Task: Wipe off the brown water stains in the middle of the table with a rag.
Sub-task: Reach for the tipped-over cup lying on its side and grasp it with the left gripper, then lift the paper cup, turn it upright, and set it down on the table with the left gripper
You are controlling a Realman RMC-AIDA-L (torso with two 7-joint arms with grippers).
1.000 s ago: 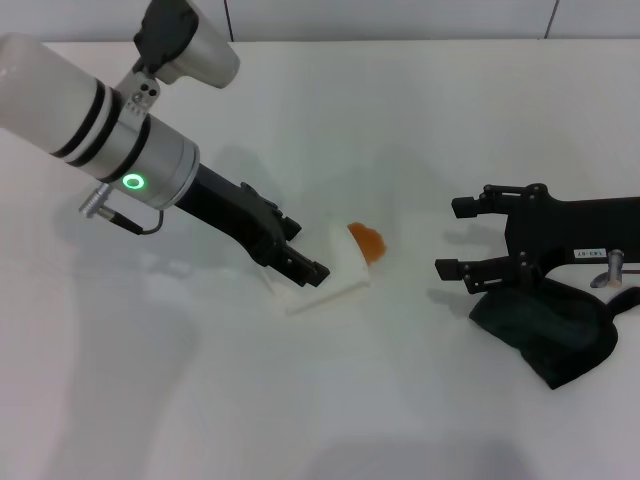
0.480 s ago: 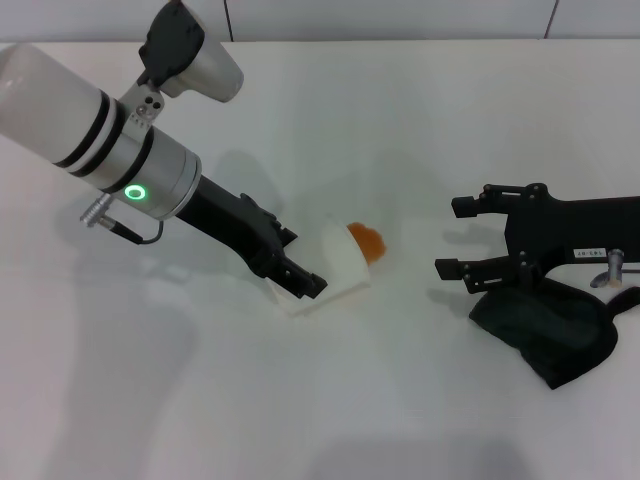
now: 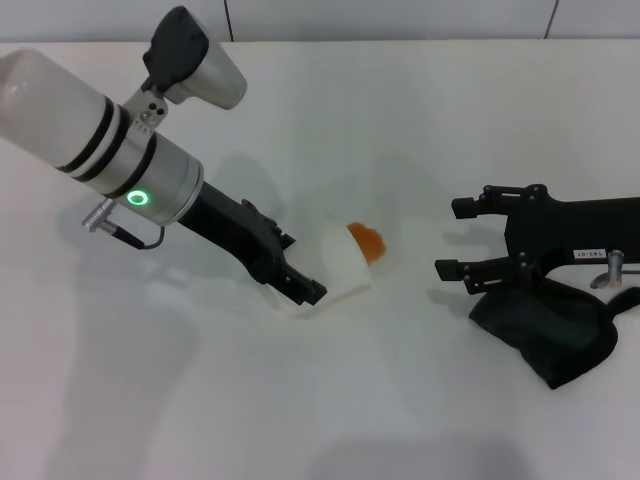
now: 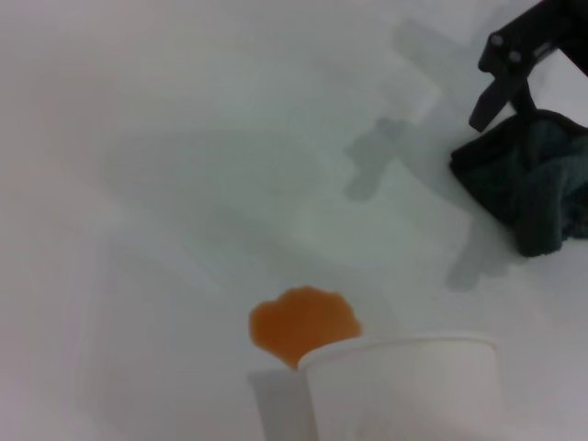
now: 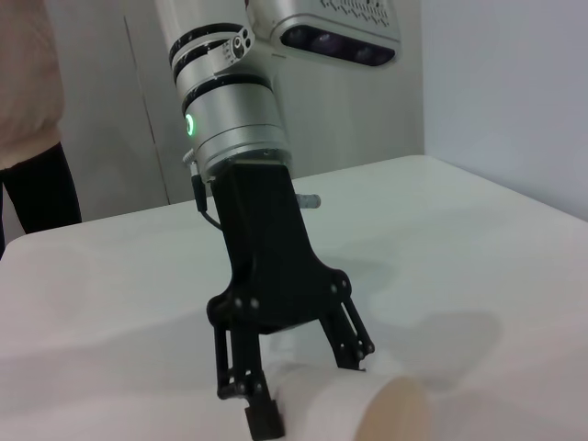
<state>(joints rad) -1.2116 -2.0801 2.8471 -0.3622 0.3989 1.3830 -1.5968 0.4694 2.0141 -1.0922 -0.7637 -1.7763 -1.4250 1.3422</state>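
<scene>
Since a second ago your left gripper point(image 3: 300, 287), clamped on the paper cup point(image 3: 335, 265), drew back slightly; your right gripper point(image 3: 452, 238) hangs open above the rag point(image 3: 545, 335), stain point(image 3: 366, 241) unwiped.

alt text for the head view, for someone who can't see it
On a white table, the left gripper grips a tipped white paper cup beside an orange-brown stain. On the right, the right gripper hangs open just above a dark rag.
</scene>
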